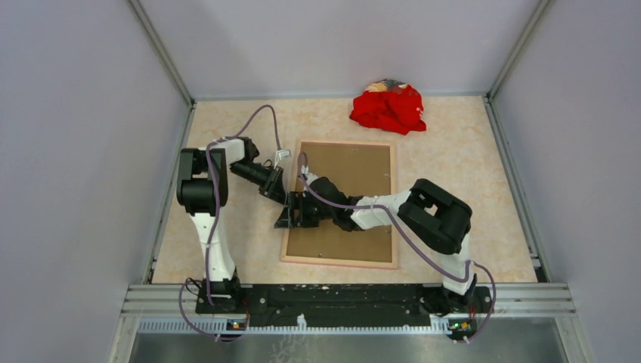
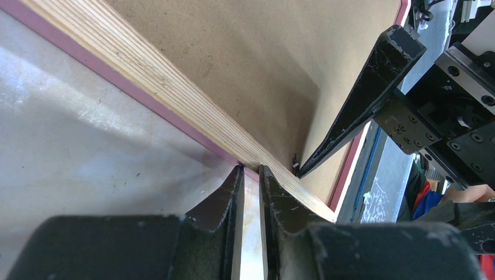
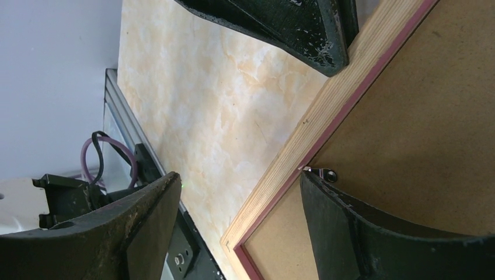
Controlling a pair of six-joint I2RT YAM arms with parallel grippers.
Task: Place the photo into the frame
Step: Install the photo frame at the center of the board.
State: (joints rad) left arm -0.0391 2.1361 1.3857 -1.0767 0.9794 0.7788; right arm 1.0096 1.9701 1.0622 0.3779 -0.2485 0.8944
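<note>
Seating the backing board (image 1: 355, 170) looks like the step in hand: the frame (image 1: 348, 142) lies back-up on the table (image 1: 453, 166), directly under both pincers, with the board filling it. The photo is nowhere in view, so whether it already sits beneath the board cannot be told. The right pincer (image 3: 239, 176) stands wide apart and holds nothing. It straddles the frame's tan rail, with one finger over bare table on the outer side and the other over the board, its tip just beside a small metal tab (image 3: 327, 173). The left pincer (image 2: 250, 170) stands at a narrow slit at the same rail, just beside the right one; whether it pinches the frame's lip cannot be told. To do this well, the inner right fingertip should probably work the tab low and slow while the left pincer steadies the rail, so the frame does not skid. Room is tight between the two pincers, which almost touch; past the right pincer's inner finger the board lies open, and the red cloth heap (image 1: 388, 108) sits well apart beyond the frame's far rail
</note>
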